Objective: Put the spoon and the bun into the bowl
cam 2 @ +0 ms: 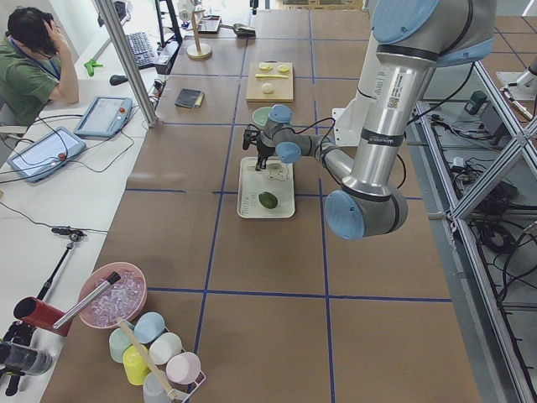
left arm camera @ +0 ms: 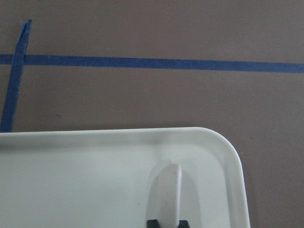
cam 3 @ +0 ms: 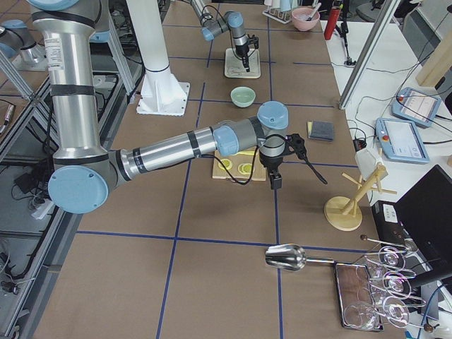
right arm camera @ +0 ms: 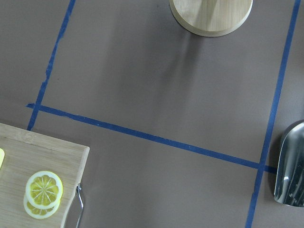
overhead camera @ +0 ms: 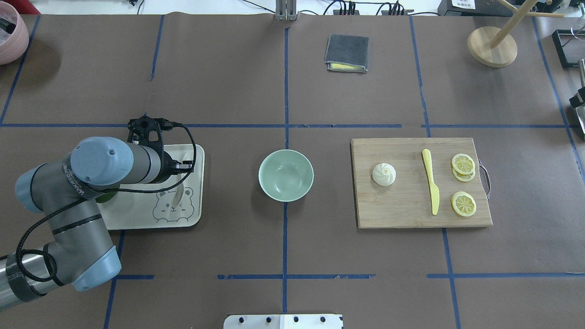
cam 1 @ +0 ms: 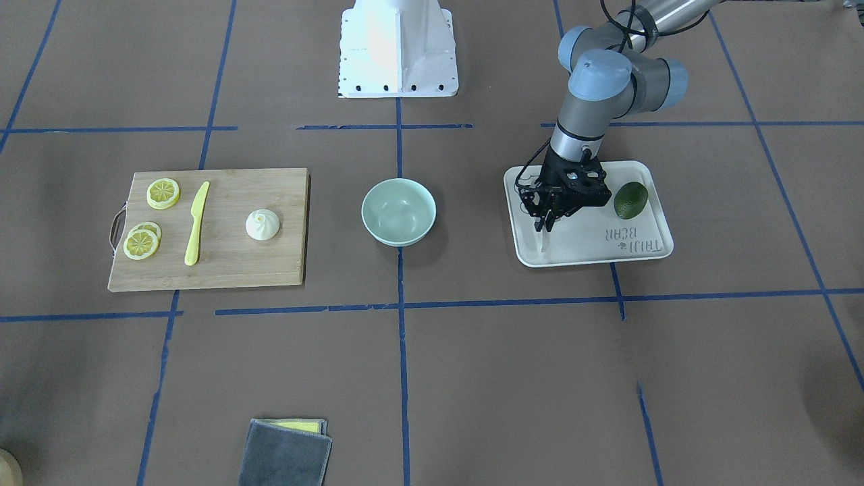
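The white spoon (left arm camera: 166,194) lies on the white bear-printed tray (cam 1: 594,243), and its handle sits between my left gripper's fingertips. My left gripper (cam 1: 545,228) points down at a slight slant over the tray and is shut on the spoon; it also shows in the left wrist view (left arm camera: 167,222). The mint-green bowl (cam 1: 398,233) stands empty at the table's middle. The white bun (cam 1: 262,224) sits on the wooden cutting board (cam 1: 229,266). My right gripper (cam 3: 274,183) hangs above the table beyond the board's handle end; I cannot tell whether it is open or shut.
A dark green avocado (cam 1: 630,200) lies on the tray beside my left gripper. A yellow knife (cam 1: 196,223) and lemon slices (cam 1: 163,193) lie on the board. A folded grey cloth (cam 1: 285,453) and a wooden stand (overhead camera: 492,45) are on the operators' side.
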Controlling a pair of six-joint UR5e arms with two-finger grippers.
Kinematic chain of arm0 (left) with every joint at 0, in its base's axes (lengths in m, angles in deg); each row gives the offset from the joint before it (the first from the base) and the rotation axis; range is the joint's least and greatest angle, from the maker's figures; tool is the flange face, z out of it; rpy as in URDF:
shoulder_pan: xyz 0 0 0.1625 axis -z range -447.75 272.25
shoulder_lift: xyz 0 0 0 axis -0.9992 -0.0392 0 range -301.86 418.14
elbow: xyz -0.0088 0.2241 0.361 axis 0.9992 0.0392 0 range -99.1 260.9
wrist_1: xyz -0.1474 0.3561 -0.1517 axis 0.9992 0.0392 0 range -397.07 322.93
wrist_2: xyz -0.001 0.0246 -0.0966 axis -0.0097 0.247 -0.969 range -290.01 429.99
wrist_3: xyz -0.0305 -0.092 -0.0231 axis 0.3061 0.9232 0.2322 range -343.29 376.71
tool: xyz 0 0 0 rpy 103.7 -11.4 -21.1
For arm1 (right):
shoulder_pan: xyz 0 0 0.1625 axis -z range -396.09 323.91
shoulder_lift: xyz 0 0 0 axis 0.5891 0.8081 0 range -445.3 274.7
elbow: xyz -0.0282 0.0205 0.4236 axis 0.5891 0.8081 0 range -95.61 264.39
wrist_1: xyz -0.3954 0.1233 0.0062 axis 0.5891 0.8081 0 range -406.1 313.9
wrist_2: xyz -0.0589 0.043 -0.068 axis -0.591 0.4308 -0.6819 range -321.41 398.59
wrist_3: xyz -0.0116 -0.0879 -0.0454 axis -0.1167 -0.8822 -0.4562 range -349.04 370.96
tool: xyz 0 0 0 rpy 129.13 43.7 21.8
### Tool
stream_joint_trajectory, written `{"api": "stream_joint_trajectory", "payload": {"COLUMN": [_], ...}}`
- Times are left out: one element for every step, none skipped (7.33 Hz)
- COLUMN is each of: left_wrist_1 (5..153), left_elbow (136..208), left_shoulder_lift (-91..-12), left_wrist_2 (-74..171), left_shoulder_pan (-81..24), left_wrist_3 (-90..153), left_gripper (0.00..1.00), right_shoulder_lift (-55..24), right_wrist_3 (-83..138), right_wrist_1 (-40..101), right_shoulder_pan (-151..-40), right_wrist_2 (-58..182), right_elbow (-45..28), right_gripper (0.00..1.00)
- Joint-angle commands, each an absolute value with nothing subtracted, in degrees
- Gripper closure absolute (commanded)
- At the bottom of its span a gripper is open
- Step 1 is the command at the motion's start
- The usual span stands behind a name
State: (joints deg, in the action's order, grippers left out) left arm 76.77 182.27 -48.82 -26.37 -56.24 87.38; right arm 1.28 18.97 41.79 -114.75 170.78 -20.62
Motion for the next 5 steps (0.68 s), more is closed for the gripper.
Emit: {"api": "stream_joint_trajectory", "payload": {"left_wrist_1": [67.5,61.8,58.4,55.2,55.0], "left_elbow": [187.0,186.0,184.0,180.2,174.7], "left_shoulder_lift": [-53.1,-59.2,-65.1,-71.8,-76.9], "left_wrist_2": [-26.4,-26.3,-26.3,-26.3,-25.9], "left_shoulder_pan": [-55.7,-55.9,-56.2,-56.5,-57.0], "left_wrist_3": [94.3,100.1,106.7,112.8,118.3], "left_gripper": [1.00,1.00,1.00,1.00,1.00], "right_shoulder_lift": [1.3,1.3,1.3,1.3,1.3], "right_wrist_3": [19.0,19.5,19.7,19.7,19.7], "right_wrist_1": [41.8,41.7,41.7,41.7,41.7], "right_shoulder_pan": [-114.8,-114.8,-114.8,-114.8,-114.8], "right_wrist_2": [170.8,170.9,170.9,170.9,170.9], "right_elbow": [-20.7,-20.8,-21.0,-21.0,-21.0], "right_gripper": [0.00,0.00,0.00,0.00,0.00]}}
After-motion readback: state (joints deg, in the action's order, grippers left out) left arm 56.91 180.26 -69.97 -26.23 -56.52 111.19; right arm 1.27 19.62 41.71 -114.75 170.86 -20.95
